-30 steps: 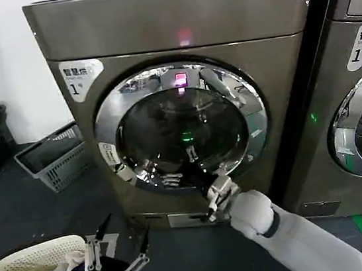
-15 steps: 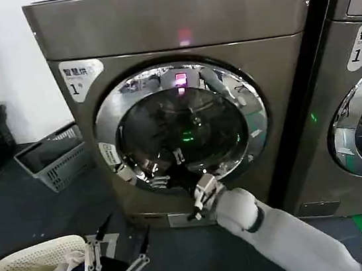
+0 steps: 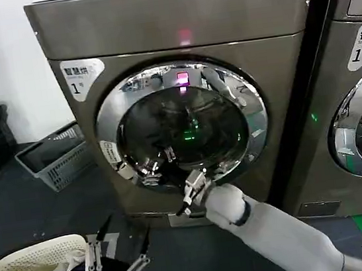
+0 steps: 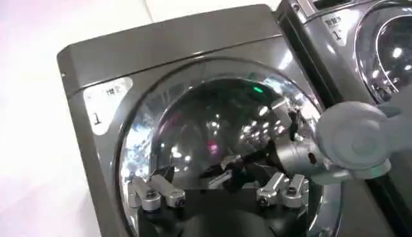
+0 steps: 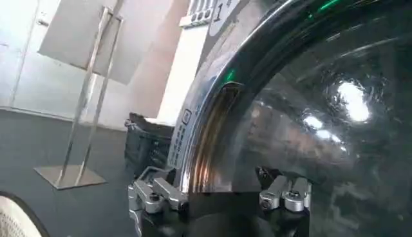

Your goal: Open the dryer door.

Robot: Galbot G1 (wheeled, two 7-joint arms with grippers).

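Door (image 3: 181,127) closed flat against the front of the dryer (image 3: 172,16), its chrome ring around the dark glass filling the middle of the machine's face; the task has not got past the approach. The right gripper (image 3: 191,194) is up at the lower part of the ring, near its bottom edge, with the arm reaching in from the lower right. In the right wrist view its two fingers (image 5: 154,193) stand apart, spread on either side of the curved chrome rim (image 5: 206,148), and they have hold of nothing that I can see. Whether a fingertip touches the ring cannot be told. The left gripper (image 3: 116,254) hangs low beside the laundry basket (image 3: 24,263), fingers spread and empty, well away from the door. To do this step well, the right fingers should find the ring's outer lip or handle recess, which I cannot pick out here, and hook behind it rather than press on the bulging glass, where they would slide. The pull should then follow the door's swing about its hinge, not come straight out. A neighbouring machine (image 3: 361,85) stands close on the right, so the arm needs to keep clear of it.
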